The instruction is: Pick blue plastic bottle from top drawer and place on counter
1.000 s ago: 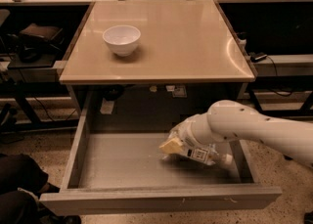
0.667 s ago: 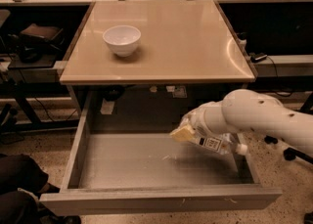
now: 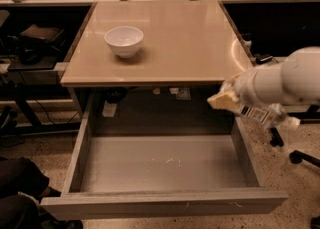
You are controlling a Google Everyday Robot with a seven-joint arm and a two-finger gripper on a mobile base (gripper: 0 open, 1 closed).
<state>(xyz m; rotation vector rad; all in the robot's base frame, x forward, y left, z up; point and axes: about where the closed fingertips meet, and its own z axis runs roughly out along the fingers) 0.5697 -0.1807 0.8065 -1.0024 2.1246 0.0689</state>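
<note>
My gripper [image 3: 226,99] is at the right, above the open top drawer's right side and just below the counter's front right edge. It is shut on the blue plastic bottle [image 3: 261,115], a clear crinkled bottle with a pale printed label and a white cap pointing right. The bottle hangs in the air, lifted out of the top drawer [image 3: 165,163], whose grey floor shows bare. The counter [image 3: 185,38] is a glossy beige tabletop behind and above the drawer. My white arm [image 3: 285,80] comes in from the right edge.
A white bowl [image 3: 124,40] stands on the counter's left part. Dark shelves with clutter flank the counter on both sides. A chair base [image 3: 295,153] is on the floor at right. A dark shape [image 3: 20,188] sits at bottom left.
My gripper has lifted the bottle up out of the drawer and moved it right, from the drawer floor to about counter-edge height.
</note>
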